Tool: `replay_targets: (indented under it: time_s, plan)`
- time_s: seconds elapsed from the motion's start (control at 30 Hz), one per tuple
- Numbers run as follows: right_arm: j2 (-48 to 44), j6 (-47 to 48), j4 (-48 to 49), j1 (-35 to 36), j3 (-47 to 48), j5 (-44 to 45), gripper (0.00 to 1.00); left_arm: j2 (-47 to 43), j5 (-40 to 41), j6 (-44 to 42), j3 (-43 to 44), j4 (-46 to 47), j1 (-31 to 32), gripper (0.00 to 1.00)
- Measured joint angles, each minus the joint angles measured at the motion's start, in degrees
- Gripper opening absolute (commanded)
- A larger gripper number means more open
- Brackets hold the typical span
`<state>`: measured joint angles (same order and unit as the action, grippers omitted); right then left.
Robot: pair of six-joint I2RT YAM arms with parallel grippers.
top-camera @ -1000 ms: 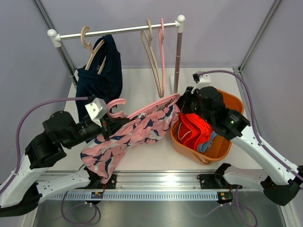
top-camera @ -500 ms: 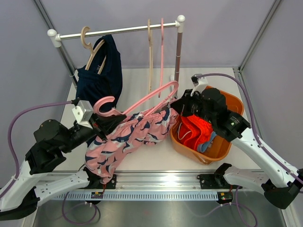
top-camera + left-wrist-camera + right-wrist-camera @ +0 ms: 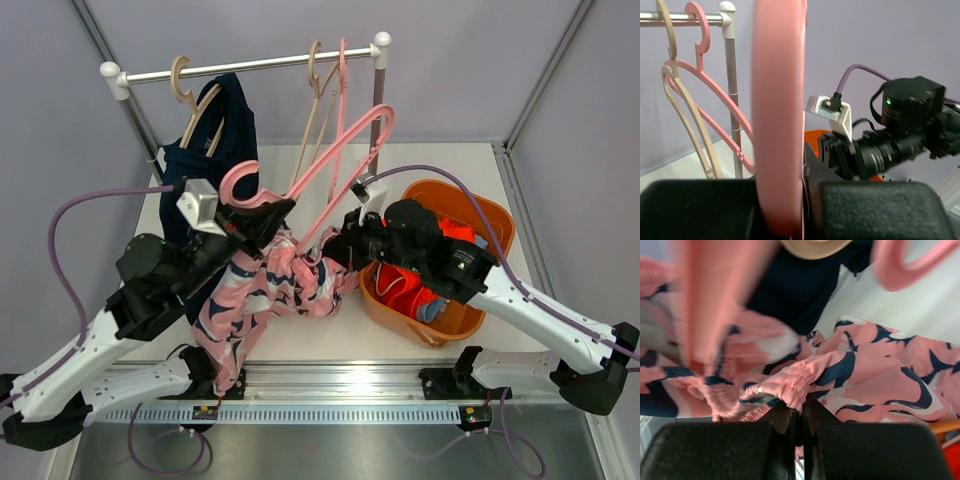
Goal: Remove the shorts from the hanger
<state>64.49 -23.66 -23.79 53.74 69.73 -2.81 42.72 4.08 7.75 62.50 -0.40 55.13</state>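
Observation:
My left gripper [image 3: 262,212] is shut on a pink hanger [image 3: 330,160] and holds it tilted up toward the rail; the hanger runs up the middle of the left wrist view [image 3: 778,115]. The pink shorts with dark navy pattern [image 3: 265,295] hang bunched below it. My right gripper [image 3: 342,247] is shut on their elastic waistband [image 3: 790,382]. Dark navy shorts [image 3: 215,160] hang on a beige hanger [image 3: 190,100] on the rail. Orange shorts [image 3: 410,275] and a bit of light blue shorts [image 3: 432,308] lie in the orange basket [image 3: 490,225].
A white rail [image 3: 250,65] on a stand holds one empty beige hanger [image 3: 312,110] and one empty pink hanger [image 3: 341,90]. Its post [image 3: 378,110] stands close behind the raised hanger. Grey walls enclose the table.
My left gripper has lifted the pink hanger up and toward the rail. My right gripper moved left holding the waistband, and the pink shorts bunched up and slid down off the hanger's right end.

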Motion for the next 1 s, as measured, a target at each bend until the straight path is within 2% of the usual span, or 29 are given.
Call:
replay_targets:
  time_s: [0.2,0.5,0.7,1.0]
  plan:
    - [2.54,1.92,-0.2,3.85,1.46,0.66,0.0,5.18,3.15,1.01,-0.17,5.22,0.0,0.0]
    - [5.31,4.74,-2.6,6.34,3.91,1.97,0.0,1.86,14.27,1.51,-5.16,21.03,0.0,0.0]
    - [8.41,5.77,-2.78,8.2,4.22,2.32,0.0,0.94,18.18,0.28,-6.56,30.97,0.0,0.0]
    - [10.03,6.69,-4.11,8.52,3.91,6.36,0.0,-0.96,20.28,-2.97,-4.33,34.34,0.0,0.0]
